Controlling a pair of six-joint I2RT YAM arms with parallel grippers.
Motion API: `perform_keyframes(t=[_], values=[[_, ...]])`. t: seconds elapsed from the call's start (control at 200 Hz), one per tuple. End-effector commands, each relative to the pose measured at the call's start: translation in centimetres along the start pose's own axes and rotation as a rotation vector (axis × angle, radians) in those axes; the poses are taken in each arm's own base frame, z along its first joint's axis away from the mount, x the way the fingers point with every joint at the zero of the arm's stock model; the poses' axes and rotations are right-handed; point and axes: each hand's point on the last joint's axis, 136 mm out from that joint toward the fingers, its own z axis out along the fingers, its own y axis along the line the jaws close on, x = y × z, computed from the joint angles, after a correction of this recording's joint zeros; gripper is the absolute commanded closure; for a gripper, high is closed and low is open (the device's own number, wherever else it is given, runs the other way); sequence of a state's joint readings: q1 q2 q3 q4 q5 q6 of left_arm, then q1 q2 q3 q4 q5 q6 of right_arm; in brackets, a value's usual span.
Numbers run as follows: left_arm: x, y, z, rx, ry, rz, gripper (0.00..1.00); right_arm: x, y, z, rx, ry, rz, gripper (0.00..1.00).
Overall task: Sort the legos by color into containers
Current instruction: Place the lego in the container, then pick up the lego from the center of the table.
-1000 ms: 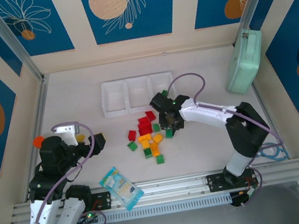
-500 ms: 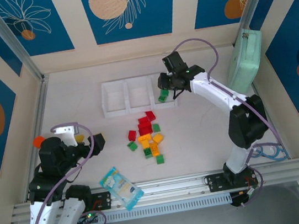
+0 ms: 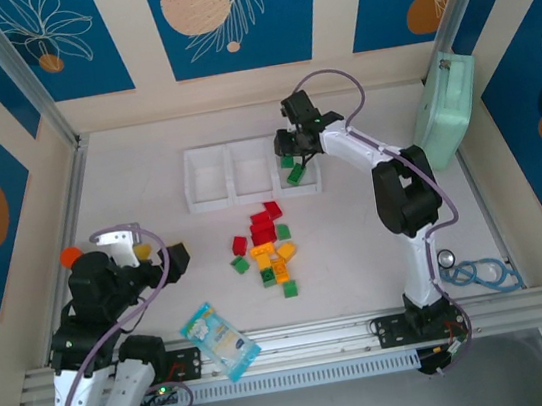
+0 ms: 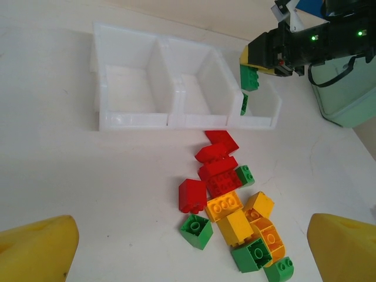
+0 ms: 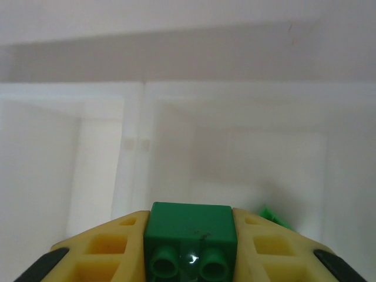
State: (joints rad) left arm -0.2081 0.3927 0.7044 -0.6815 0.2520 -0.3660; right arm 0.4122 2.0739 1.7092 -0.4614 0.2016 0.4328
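Observation:
The white tray (image 3: pixel 213 207) of three compartments lies at mid-table, also seen in the left wrist view (image 4: pixel 135 120). My right gripper (image 3: pixel 291 156) hovers over its right compartment, shut on a green lego (image 5: pixel 190 234) (image 4: pixel 249 77). Another green lego (image 4: pixel 243 104) (image 5: pixel 275 217) lies inside that compartment. The other two compartments look bare. A pile of red, yellow and green legos (image 3: pixel 267 248) (image 4: pixel 235 205) sits in front of the tray. My left gripper (image 3: pixel 162 257) stays open near the left front, its yellow fingers (image 4: pixel 35 249) apart with nothing between them.
A mint-green case (image 3: pixel 443 110) leans against the right wall, close to the right arm. A blue-and-white snack packet (image 3: pixel 220 339) lies at the front edge. Blue rings (image 3: pixel 483 274) lie at the front right. Walls enclose the table.
My right gripper lifted a green lego from the pile and carried it back to above the tray's right compartment. The left arm stayed still.

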Motion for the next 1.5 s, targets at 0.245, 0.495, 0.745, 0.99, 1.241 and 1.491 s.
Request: perform_keyframes(t=[0.245, 0.495, 0.745, 0.99, 1.241, 1.491], values=[[-0.1, -0.2, -0.1, 0.006, -0.011, 0.014, 0.01, -0.8, 0.0, 1.5, -0.046, -0.006, 0.009, 0.35], [0.0, -0.1, 0.0, 0.006, -0.002, 0.012, 0.01, -0.9, 2.1, -3.1, -0.07, -0.036, -0.004, 0.19], [0.1, -0.1, 0.3, 0.009, 0.01, 0.008, 0.01, 2.9, 3.2, -9.3, -0.091, 0.016, 0.091, 0.05], [0.2, -0.2, 0.4, 0.013, 0.018, 0.006, 0.01, 11.2, 2.0, -10.7, 0.017, 0.182, 0.271, 0.06], [0.3, -0.2, 0.5, 0.018, 0.02, 0.006, 0.01, 19.4, 1.7, -10.7, 0.154, 0.216, 0.479, 0.08], [0.3, -0.4, 0.4, 0.029, 0.02, 0.007, 0.01, 22.6, 2.8, -9.9, 0.228, 0.211, 0.566, 0.12]])
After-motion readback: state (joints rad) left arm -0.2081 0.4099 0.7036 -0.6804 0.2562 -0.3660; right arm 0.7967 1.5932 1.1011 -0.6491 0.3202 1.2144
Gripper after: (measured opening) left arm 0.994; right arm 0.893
